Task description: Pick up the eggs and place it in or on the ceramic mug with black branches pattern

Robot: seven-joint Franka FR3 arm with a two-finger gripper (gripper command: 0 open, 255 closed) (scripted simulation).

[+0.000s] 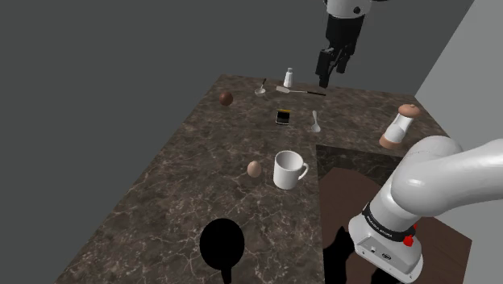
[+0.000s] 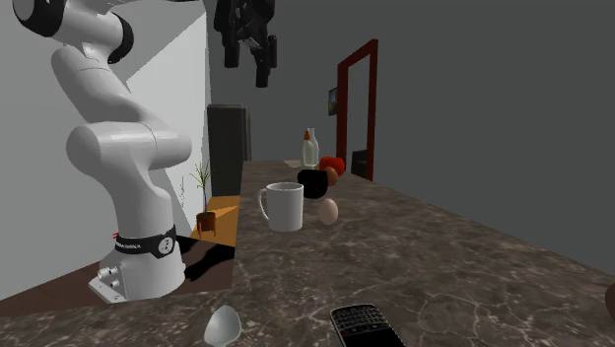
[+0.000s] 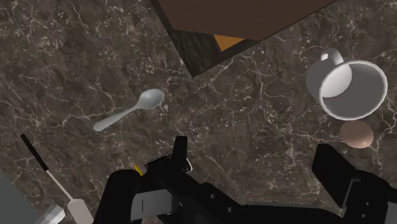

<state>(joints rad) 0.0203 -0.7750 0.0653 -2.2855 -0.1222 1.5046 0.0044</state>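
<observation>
A pale brown egg (image 1: 254, 169) lies on the dark marble counter (image 1: 177, 194), just off the shoulder view's left side of a mug (image 1: 288, 169) drawn plain white, upright, its handle turned away from the egg. From across the counter the egg (image 2: 328, 211) sits close beside the mug (image 2: 286, 206), apart from it. My gripper (image 1: 326, 81) hangs high over the counter's far end, open and empty. In the wrist view the gripper (image 3: 257, 162) looks down with its fingers wide apart; the mug (image 3: 347, 88) and egg (image 3: 355, 134) lie off beyond the right finger (image 3: 337, 172).
Below the gripper lie a spoon (image 1: 315, 122), a phone (image 1: 283, 117), a spatula (image 1: 300, 91) and a shaker (image 1: 288, 77). A brown ball (image 1: 226, 98), a grinder (image 1: 401, 126) and a black round object (image 1: 222, 244) also stand on the counter. The counter has a cut-out corner by the stand.
</observation>
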